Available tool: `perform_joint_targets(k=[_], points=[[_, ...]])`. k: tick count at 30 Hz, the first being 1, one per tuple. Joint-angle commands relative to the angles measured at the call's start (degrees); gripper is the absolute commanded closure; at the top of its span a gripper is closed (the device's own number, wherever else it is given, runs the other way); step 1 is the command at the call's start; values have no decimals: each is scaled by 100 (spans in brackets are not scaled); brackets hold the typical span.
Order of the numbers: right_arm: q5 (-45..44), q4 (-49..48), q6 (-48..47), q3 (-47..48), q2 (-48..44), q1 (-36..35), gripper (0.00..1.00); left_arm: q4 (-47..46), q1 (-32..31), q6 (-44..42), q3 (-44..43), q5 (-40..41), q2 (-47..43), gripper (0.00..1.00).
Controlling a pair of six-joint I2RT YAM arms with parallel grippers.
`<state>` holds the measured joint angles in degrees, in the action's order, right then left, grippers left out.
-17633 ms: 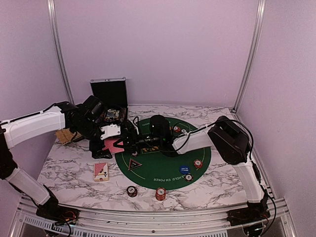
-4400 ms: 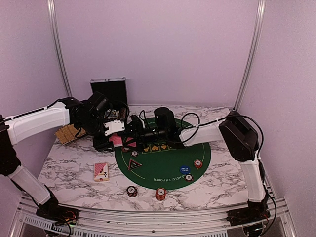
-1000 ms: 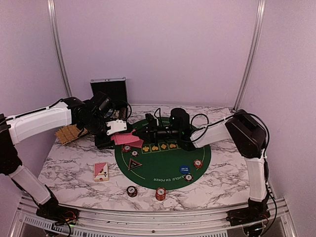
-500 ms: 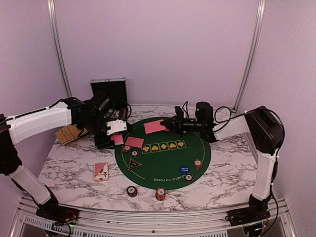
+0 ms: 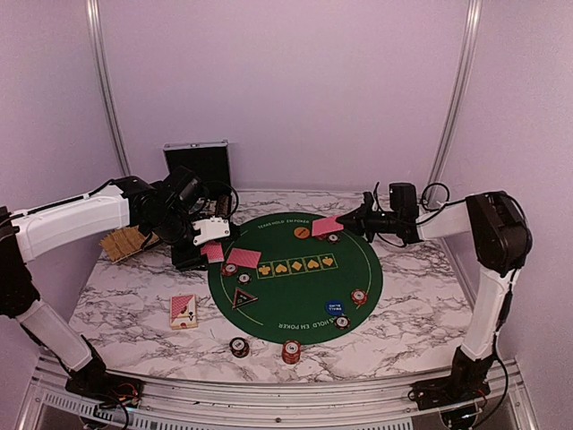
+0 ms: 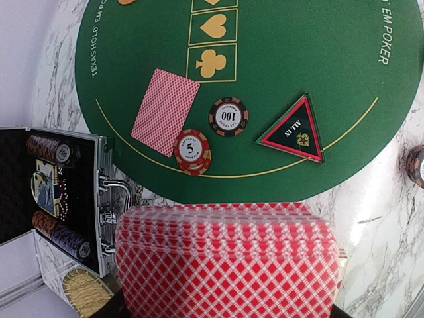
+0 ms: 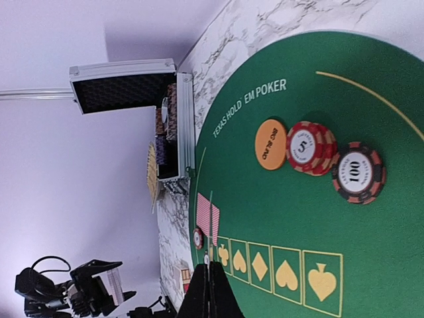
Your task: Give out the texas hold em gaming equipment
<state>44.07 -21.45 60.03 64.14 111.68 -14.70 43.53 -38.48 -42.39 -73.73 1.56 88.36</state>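
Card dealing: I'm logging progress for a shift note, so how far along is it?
Done: one face-down card lies on the green mat beside the 5 chip and 100 chip. In hand: the right claw holds a second card over the mat near the orange Big Blind button; the left claw grips the deck. Left: the spot by the blue button has no card yet.

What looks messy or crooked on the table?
The card on the mat lies crooked to the printed suit boxes, with a chip at its corner. Nothing looks spilled or broken.
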Motion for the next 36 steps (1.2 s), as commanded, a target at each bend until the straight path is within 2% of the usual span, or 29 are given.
perform_joint_targets(k=[1, 12, 21, 28, 36], points=[[-285, 570, -480, 300, 227, 118, 100, -134, -28, 47, -17, -33, -174, 100], [-592, 952, -822, 664, 651, 527, 100, -134, -24, 56, -18, -42, -170, 100], [-565, 808, -868, 393, 826, 1006, 100, -138, -28, 95, 17, -95, -170, 100], [-1011, 1490, -1440, 660, 1016, 1081, 100, -137, -28, 91, 12, -76, -188, 100], [-1120, 1784, -1679, 890, 1222, 1075, 100, -135, -21, 73, 9, -95, -188, 100]])
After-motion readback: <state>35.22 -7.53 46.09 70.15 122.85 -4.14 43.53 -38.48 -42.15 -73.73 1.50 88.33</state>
